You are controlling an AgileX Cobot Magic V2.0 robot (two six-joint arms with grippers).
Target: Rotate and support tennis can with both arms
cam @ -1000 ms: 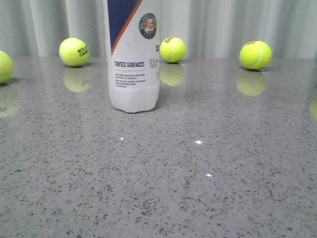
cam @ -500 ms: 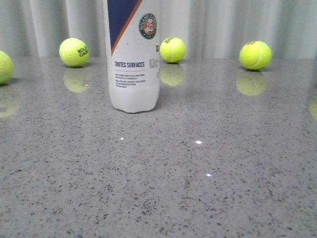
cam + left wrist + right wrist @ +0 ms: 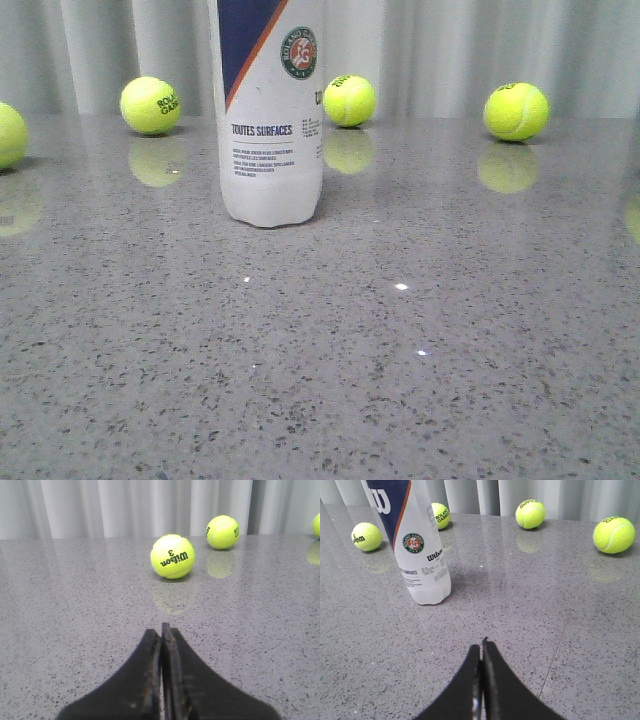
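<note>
1. Standing upright on a grey speckled surface (image 3: 420, 380), the tennis can (image 3: 270, 120) sits left of centre in the front view; its top is cut off by the frame. No arm touches it.
2. Left tool (image 3: 162, 630): black fingers pressed together, nothing between them, pointing over bare surface toward a ball; the can isn't visible in the left wrist view.
3. Right tool (image 3: 482, 647): fingers also closed tight w/ nothing held, well short of the can, which stands ahead & off to one side in the right wrist view.
4. Handling, as a guess: thin plastic cylinder, prob. light and a bit flexible; smooth, glossy wall likely slippery. Tall w/ a narrow base, so a push high up could tip it. Can't tell whether it holds balls.
5. Where to grip, judged: mid-body on opposite sides, one tool turning and the other steadying, w/ gentle squeeze so the wall doesn't dent. Both tools would need to open first.
6. Readable on the can: "TOUTES SURFACES" in dark print, small text below too fine to read, round "ROLAND GARROS" logo, "Wilson" wordmark, big white W on the navy panel w/ orange stripe.
7. Yellow-green balls lie scattered toward the back. A near ball (image 3: 172, 556) reads "Wilson 3"; another ball (image 3: 150, 104) reads "ROLAND GARROS", partly seen. Pale curtain (image 3: 450, 50) behind.
</note>
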